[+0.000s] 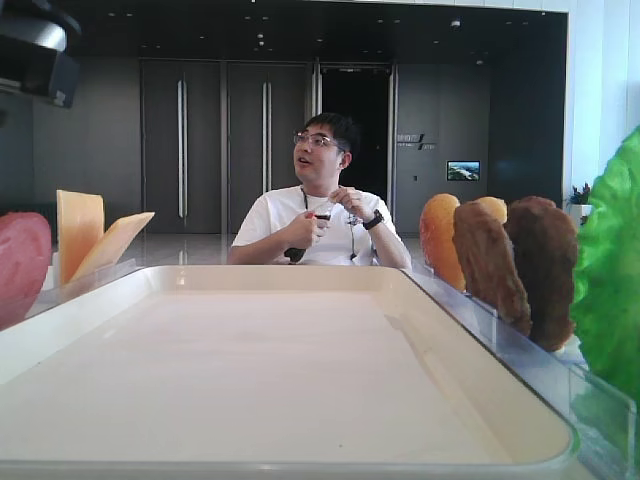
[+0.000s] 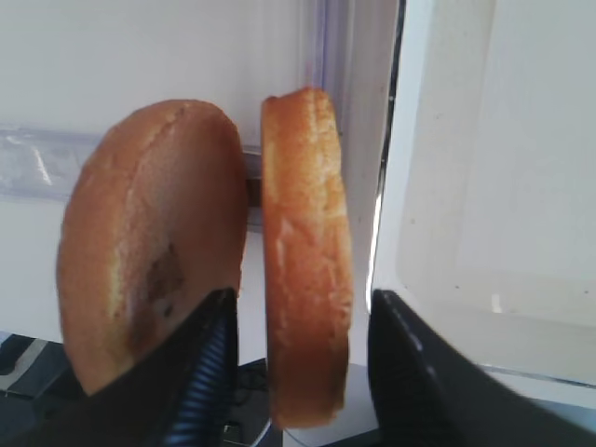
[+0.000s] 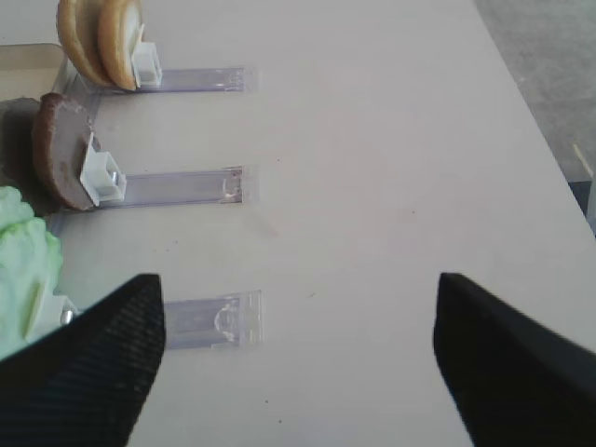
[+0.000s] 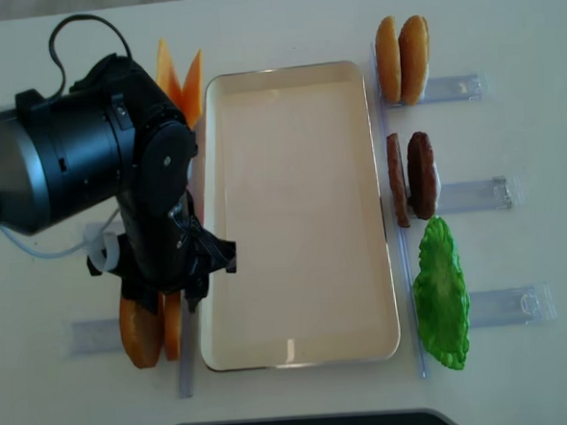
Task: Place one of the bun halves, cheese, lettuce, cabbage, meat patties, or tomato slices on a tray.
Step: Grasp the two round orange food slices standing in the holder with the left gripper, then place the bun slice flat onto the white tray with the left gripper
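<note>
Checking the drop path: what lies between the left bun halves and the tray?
A clear plastic rail; it runs between the bun halves and the tray rim.

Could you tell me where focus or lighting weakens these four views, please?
Exterior view: lettuce soft, close to the lens. Left wrist: tray washed out, bun halves fairly sharp. Right wrist: fingers blurred. Overhead: evenly lit.

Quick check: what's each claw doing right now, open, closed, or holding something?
Left claw: fingers straddle the bun half nearest the tray; grip cannot be told.
Right claw: open, holding nothing.
</note>
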Available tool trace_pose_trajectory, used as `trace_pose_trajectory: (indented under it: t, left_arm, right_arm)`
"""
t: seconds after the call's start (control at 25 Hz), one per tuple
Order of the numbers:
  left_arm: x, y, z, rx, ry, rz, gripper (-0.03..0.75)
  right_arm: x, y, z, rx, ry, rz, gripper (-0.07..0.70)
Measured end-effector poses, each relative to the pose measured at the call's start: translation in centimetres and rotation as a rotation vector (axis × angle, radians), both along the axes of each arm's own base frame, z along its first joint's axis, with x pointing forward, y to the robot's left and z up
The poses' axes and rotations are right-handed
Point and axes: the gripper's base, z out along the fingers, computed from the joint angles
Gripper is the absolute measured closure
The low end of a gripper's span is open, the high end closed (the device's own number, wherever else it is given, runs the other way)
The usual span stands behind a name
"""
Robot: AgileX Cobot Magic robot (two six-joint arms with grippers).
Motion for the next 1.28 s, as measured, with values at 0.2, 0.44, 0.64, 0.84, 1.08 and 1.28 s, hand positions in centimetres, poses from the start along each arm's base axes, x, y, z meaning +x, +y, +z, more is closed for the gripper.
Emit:
trace_pose_trajectory:
  t: [0.2, 0.44, 0.64, 0.84, 1.08, 1.28]
  left_arm:
    - [0.1, 0.1, 0.0, 0.01, -0.006, -0.007, 0.505]
    - [0.1, 0.2, 0.0, 0.022, -0.006, -0.011, 0.566]
    - [0.0, 0.2, 0.2, 0.017, -0.011, -0.011, 0.568]
    - [-0.6, 0.8, 2.5, -0.038, -0.077, -0.01, 0.568]
    - [-1.9, 1.9, 5.7, -0.115, -0.168, -0.006, 0.569]
    - [-3.2, 3.2, 8.1, -0.172, -0.253, -0.008, 0.57]
  right_arm:
    - [0.0, 0.0, 0.0, 0.0, 0.0, 0.0, 0.043]
    - [0.0, 0.0, 0.0, 0.0, 0.0, 0.0, 0.043]
    - [0.0, 0.0, 0.0, 0.0, 0.0, 0.0, 0.043]
    - [0.0, 0.0, 0.0, 0.0, 0.0, 0.0, 0.043]
    - [0.0, 0.0, 0.0, 0.0, 0.0, 0.0, 0.043]
    - [0.0, 0.0, 0.0, 0.0, 0.0, 0.0, 0.043]
